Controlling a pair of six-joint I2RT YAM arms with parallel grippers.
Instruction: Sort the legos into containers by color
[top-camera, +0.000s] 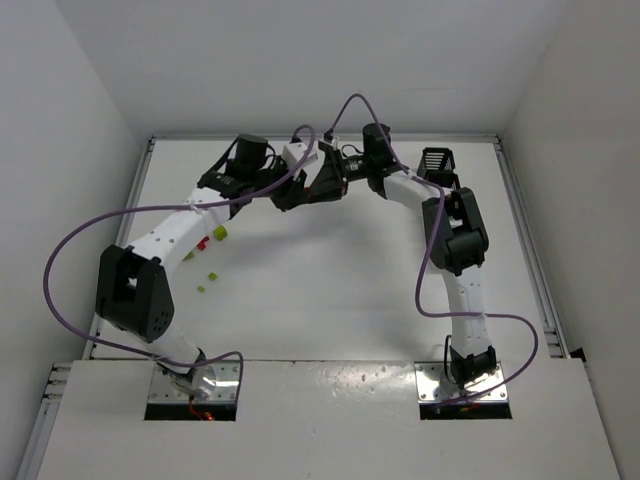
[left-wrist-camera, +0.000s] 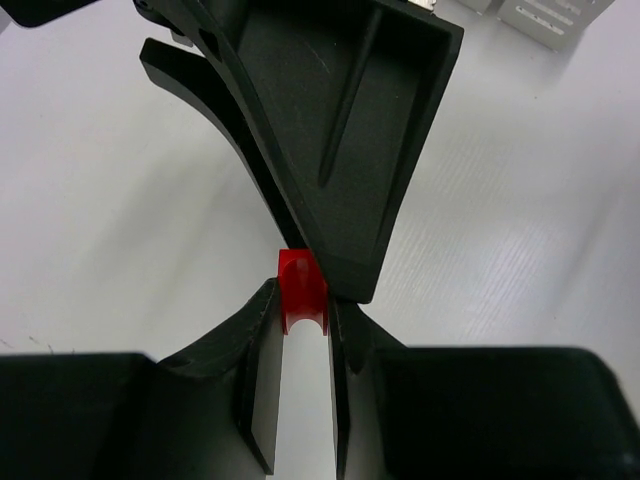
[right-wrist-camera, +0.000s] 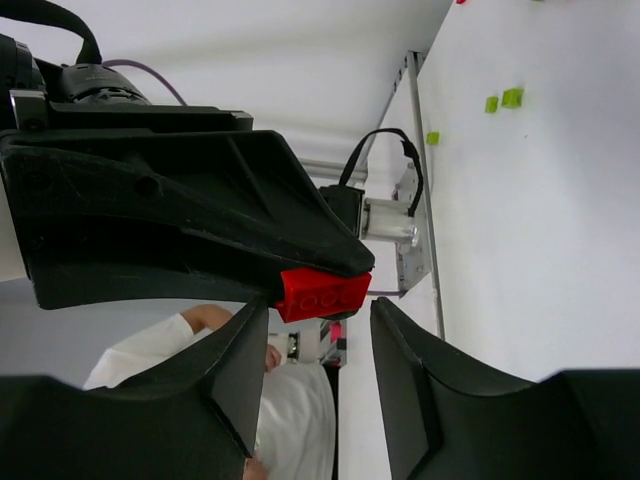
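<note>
A red lego (left-wrist-camera: 302, 290) is pinched between the tips of my left gripper (left-wrist-camera: 300, 320), which is shut on it above the table. In the right wrist view the same red lego (right-wrist-camera: 325, 295) sticks out from the left gripper's black fingers (right-wrist-camera: 180, 210). My right gripper (right-wrist-camera: 318, 340) straddles it with its jaws open. One right finger is at the brick's end and the other stands apart from it. From above, the left gripper (top-camera: 287, 192) and the right gripper (top-camera: 325, 182) meet at the far middle. A white container (top-camera: 300, 152) and a black container (top-camera: 437, 160) show by the right arm.
Loose legos lie under the left arm: a red one (top-camera: 201, 242) and lime ones (top-camera: 220, 232), (top-camera: 212, 276). Lime bricks (right-wrist-camera: 505, 98) also show in the right wrist view. White containers (left-wrist-camera: 545, 15) sit at the far right of the left wrist view. Purple cables loop over both arms.
</note>
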